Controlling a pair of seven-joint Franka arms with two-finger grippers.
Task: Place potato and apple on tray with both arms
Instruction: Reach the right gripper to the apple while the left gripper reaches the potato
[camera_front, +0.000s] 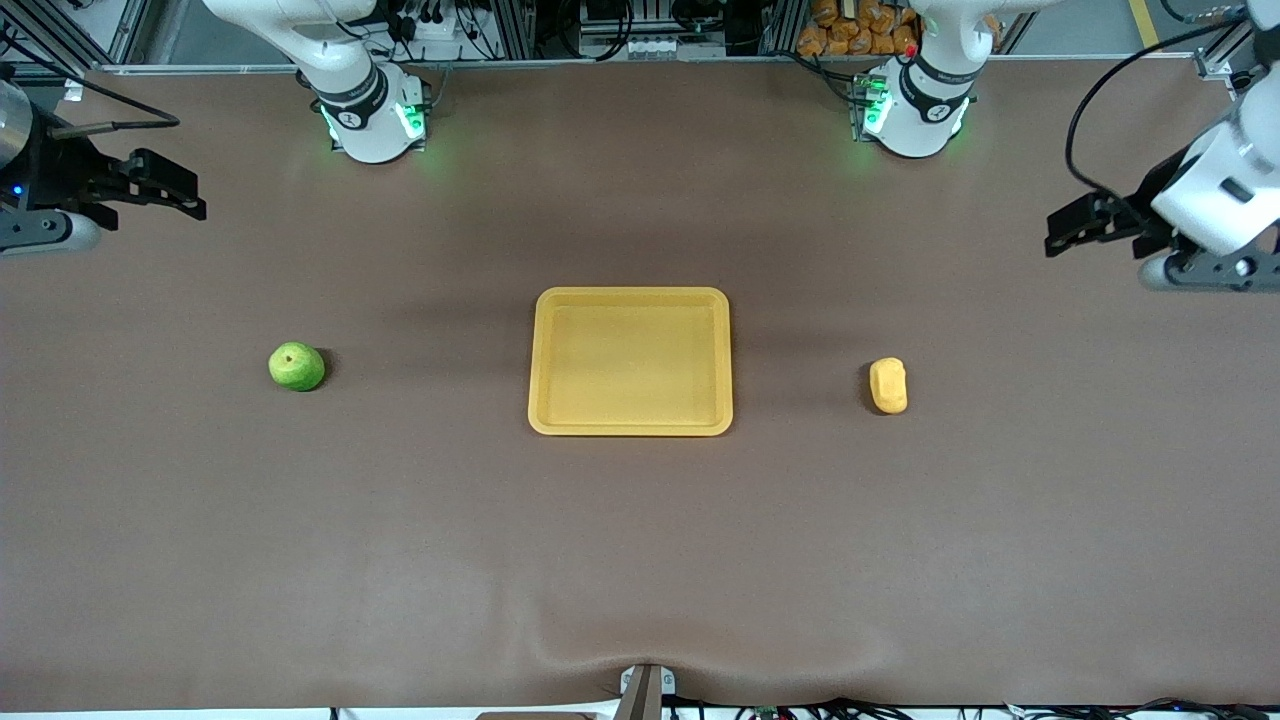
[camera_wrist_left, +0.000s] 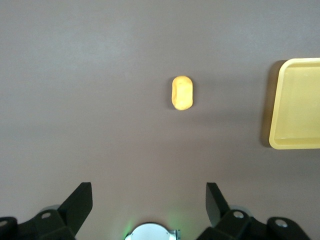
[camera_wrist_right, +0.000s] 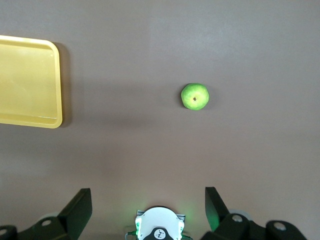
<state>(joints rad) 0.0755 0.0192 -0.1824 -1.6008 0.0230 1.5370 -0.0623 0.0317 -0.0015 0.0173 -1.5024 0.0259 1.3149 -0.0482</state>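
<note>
Between apple (camera_front: 296, 366) and potato (camera_front: 888, 385) lay the tray (camera_front: 630, 296), bare. My left gripper (camera_wrist_left: 149, 199) and right gripper (camera_wrist_right: 148, 199) hung wide open, empty, above opposite table ends.

The flat yellow-orange plastic tray (camera_front: 630, 300) looked smooth with a slight sheen. The brown counter (camera_front: 640, 540) was matt, kinda cloth-like and rumpled. The round green apple (camera_front: 297, 366) was shiny-skinned, and the oblong yellow-orange potato (camera_front: 888, 385) looked dull.
</note>
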